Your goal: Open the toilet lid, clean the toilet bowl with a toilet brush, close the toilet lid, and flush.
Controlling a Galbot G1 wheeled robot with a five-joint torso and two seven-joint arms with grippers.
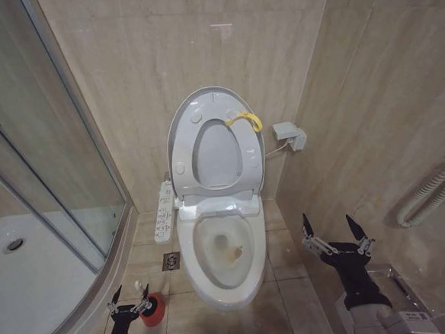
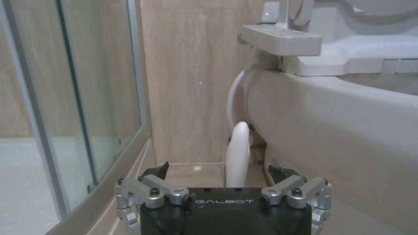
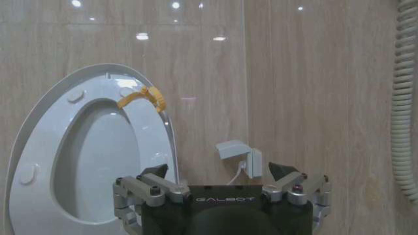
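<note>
Two raised white ovals lean on the beige tiled wall behind the white ceramic oval toilet bowl (image 1: 222,251): the large glossy plastic toilet lid (image 1: 183,131), upright, with the white seat ring (image 1: 246,154) standing against it and a yellow loop strap (image 1: 246,119) at the top edge. The bowl lies open below them, yellowish-brown staining in its basin. The curved glass shower enclosure (image 1: 45,149) stands left of the bowl. The long white button remote panel (image 1: 164,209) hangs at the bowl's left side. On the floor left of the bowl's front sits the red round cup holder (image 1: 151,309), with the thin white stick handle of the toilet brush (image 2: 236,154) rising from it; the bristle head is hidden inside the cup. The left gripper (image 1: 129,299) hangs low just beside the cup, jaws wide, the handle standing between them in the left wrist view without clear contact. The right gripper (image 1: 332,228) is held up right of the bowl, well apart from it, jaws wide and empty, pointing toward the wall.
</note>
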